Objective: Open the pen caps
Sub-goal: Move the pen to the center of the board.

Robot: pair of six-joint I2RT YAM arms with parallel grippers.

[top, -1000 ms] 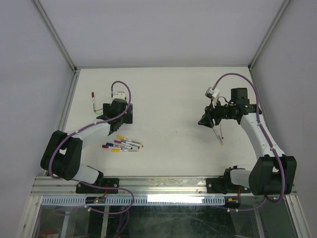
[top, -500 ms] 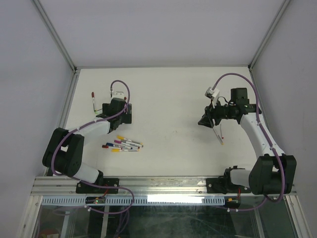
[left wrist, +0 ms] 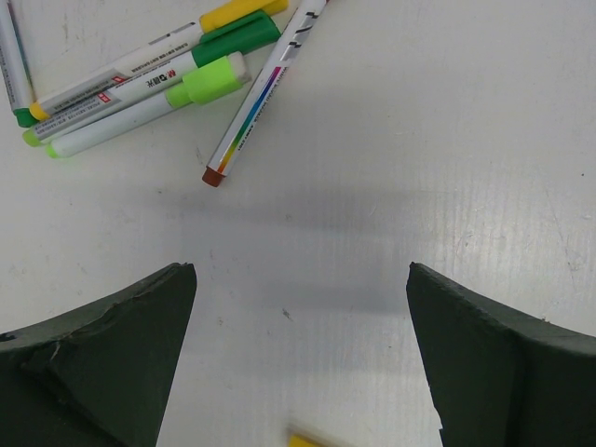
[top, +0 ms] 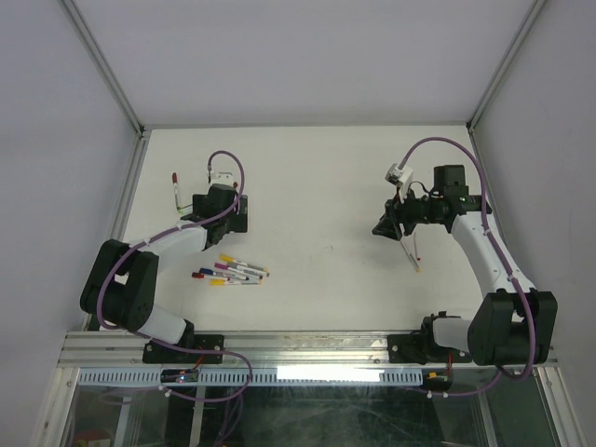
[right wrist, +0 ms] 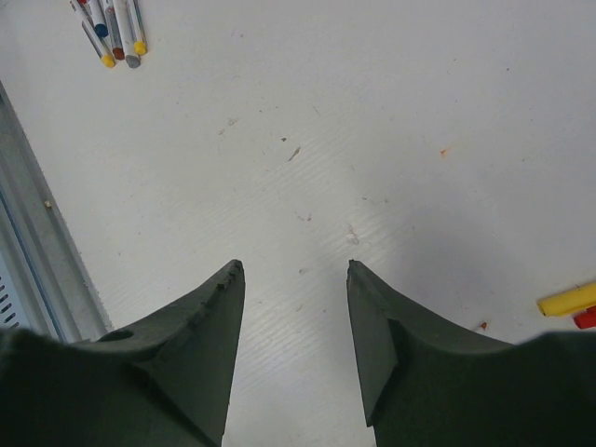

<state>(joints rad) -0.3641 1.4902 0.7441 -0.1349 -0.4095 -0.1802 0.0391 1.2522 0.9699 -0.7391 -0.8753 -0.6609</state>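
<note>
Several pens (top: 233, 272) with coloured ends lie in a loose row on the white table, in front of my left gripper (top: 209, 212). That gripper is open and empty, low over bare table (left wrist: 300, 270). In the left wrist view, pens with green and yellow caps (left wrist: 200, 79) and a pen with a brown-red end (left wrist: 256, 112) lie ahead at the upper left. A yellow bit (left wrist: 312, 440) shows at the bottom edge. My right gripper (top: 380, 229) is open and empty (right wrist: 294, 265). A yellow cap (right wrist: 566, 300) and a red one (right wrist: 587, 318) lie to its right.
A pen with a red end (top: 176, 191) lies near the table's left edge. Another pen (top: 412, 251) lies just in front of the right gripper. A metal rail (right wrist: 42, 270) runs along the near edge. White walls enclose the table.
The left arm has shifted slightly, its gripper edging a little to the left. The right arm has not moved. No pen has moved.
</note>
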